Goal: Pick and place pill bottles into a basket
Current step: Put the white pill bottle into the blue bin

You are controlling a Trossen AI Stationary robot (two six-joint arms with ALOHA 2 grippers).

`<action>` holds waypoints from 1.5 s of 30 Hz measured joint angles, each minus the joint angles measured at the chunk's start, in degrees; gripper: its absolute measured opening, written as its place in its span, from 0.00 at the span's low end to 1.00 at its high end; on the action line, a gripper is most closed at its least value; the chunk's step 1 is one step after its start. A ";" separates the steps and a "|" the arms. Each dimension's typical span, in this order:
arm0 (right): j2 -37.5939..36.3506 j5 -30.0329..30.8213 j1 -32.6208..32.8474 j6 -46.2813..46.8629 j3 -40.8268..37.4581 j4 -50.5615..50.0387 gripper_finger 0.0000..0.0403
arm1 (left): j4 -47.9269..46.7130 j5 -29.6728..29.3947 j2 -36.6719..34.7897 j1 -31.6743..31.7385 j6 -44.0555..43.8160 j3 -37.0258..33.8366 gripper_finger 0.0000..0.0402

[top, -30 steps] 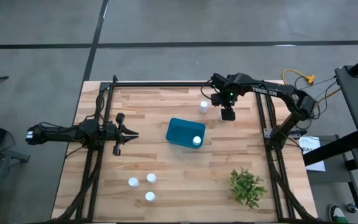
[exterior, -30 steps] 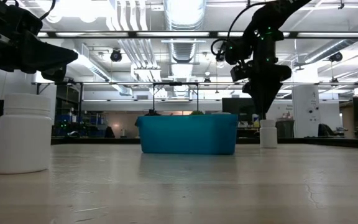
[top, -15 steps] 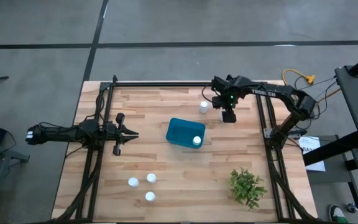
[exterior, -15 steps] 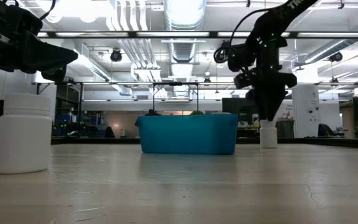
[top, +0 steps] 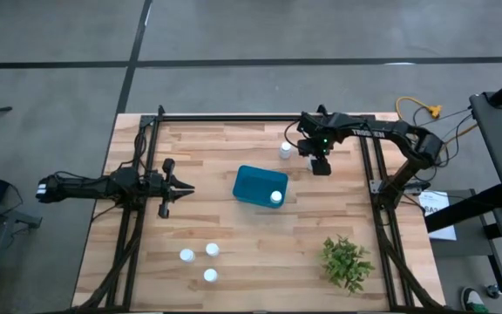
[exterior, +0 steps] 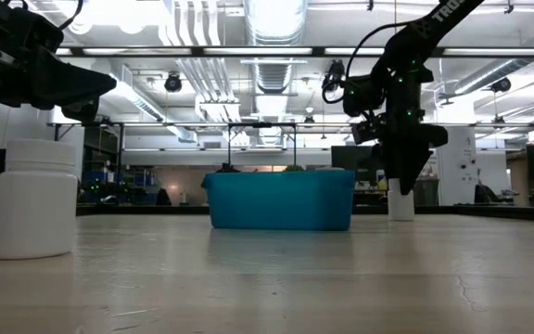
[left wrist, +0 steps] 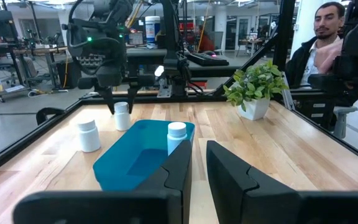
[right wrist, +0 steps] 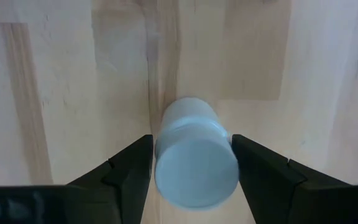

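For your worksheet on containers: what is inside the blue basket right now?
One white pill bottle stands upright in a corner of the basket. The rest of its floor looks bare, though the near wall hides part of it in the left wrist view.

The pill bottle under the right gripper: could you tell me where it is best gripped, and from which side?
Grip the pill bottle across its round sides, coming straight down from above. It stands upright on the table with free wood all round, and the right gripper hangs over it with its fingers open on either side.
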 joint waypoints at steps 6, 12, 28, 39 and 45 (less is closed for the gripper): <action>0.00 -0.04 0.00 -0.09 -0.80 1.20 0.52 | 0.00 0.00 0.00 0.00 0.00 0.00 0.08; 0.00 -0.07 -0.02 0.16 -1.08 1.31 0.52 | 0.00 0.00 0.00 -0.02 0.00 0.00 0.08; 0.00 -0.08 -0.02 0.31 -1.04 1.31 0.40 | -0.01 -0.02 0.00 -0.02 0.00 0.00 0.08; 0.08 0.08 0.01 0.61 2.14 -2.37 0.40 | -0.01 -0.02 0.00 0.00 0.00 0.00 0.08; 0.09 0.12 0.07 1.63 5.25 -5.94 0.40 | 0.00 -0.02 0.00 -0.01 0.00 0.00 0.08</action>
